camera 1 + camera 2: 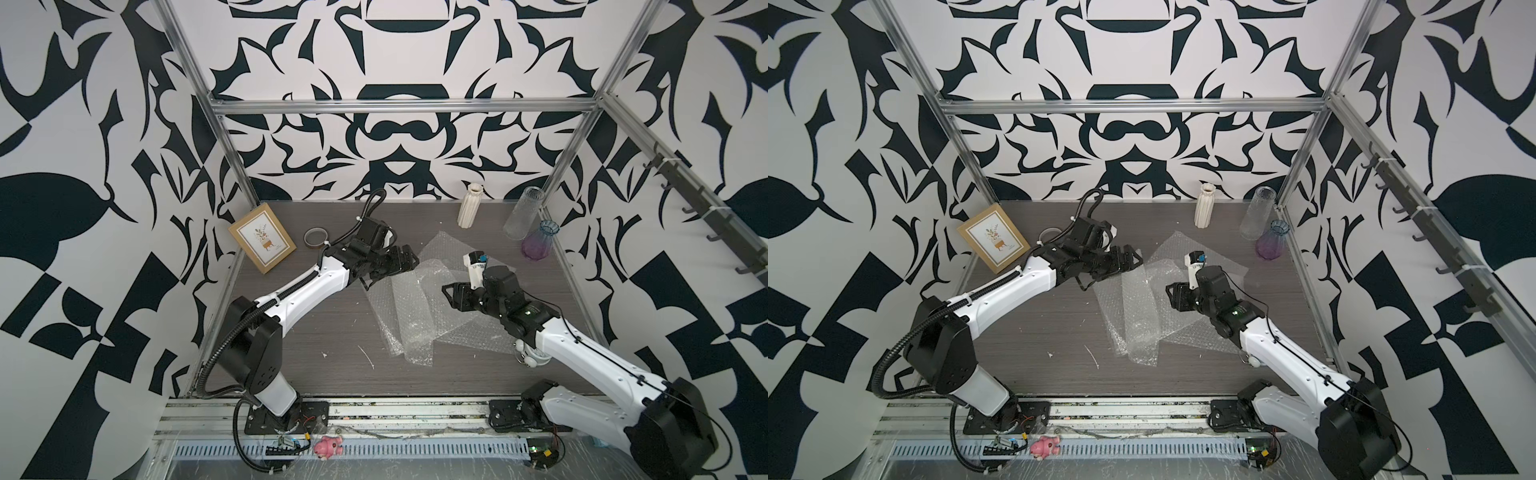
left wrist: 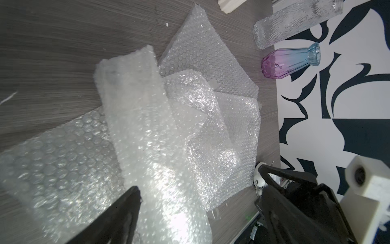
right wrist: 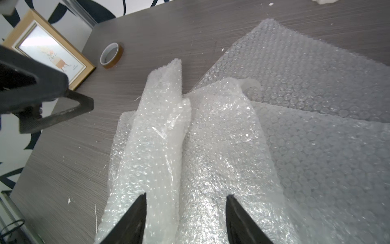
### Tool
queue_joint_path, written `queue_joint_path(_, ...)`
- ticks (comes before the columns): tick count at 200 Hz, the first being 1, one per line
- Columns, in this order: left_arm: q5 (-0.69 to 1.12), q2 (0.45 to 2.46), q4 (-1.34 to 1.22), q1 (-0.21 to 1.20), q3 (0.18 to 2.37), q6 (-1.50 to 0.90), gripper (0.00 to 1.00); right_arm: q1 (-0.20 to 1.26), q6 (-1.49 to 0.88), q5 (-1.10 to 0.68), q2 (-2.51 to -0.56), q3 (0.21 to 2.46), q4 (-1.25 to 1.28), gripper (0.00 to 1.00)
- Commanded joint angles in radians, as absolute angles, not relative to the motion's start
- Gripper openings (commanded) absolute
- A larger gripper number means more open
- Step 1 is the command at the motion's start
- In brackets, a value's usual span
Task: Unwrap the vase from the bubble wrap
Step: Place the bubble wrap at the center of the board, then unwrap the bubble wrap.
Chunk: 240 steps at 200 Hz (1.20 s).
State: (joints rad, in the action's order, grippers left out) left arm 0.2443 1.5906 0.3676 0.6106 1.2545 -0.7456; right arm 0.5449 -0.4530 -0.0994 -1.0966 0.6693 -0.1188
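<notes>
Several bubble wrap [image 3: 295,147] sheets under right pincer [image 3: 185,196]

The bubble wrap [image 1: 415,307] [image 1: 1142,307] is found in both top views as a loose, overlapping pile of clear, crinkled sheets, laid on the table [image 1: 311,332] just toward 3 o'clock of its centre. One large-bubbled flat sheet [image 1: 446,251] is spread toward 12 o'clock and another flat sheet [image 1: 473,328] toward 4 o'clock. Over them a fine-bubbled length [image 3: 160,137] is loosely rolled into a tube, laid roughly from 11 o'clock to 5 o'clock. A crumpled fold [image 3: 221,147] is pressed against its side. Whether anything is enclosed in the tube cannot be determined.
</notes>
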Motion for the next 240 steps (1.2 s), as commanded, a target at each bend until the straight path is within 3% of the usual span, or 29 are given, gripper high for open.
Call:
queue_joint_path(1, 0.288, 1.527, 0.397, 0.564, 1.201, -0.745, 0.90, 0.606, -0.401, -0.033, -1.141, 0.764, -0.135, 0.59)
queue_joint_path(37, 0.388, 1.454, 0.337, 0.467, 1.087, -0.776, 0.89, 0.693, -0.317, 0.045, -1.263, 0.876, -0.204, 0.57)
queue_joint_path(95, 0.594, 1.483, 0.325, 0.339, 1.065, -0.760, 0.97, 0.787, -0.200, 0.146, -1.443, 1.032, -0.239, 0.56)
queue_joint_path(240, 0.625, 1.531, 0.314, 0.281, 1.040, -0.730, 1.00, 0.847, -0.124, 0.251, -1.606, 1.170, -0.305, 0.56)
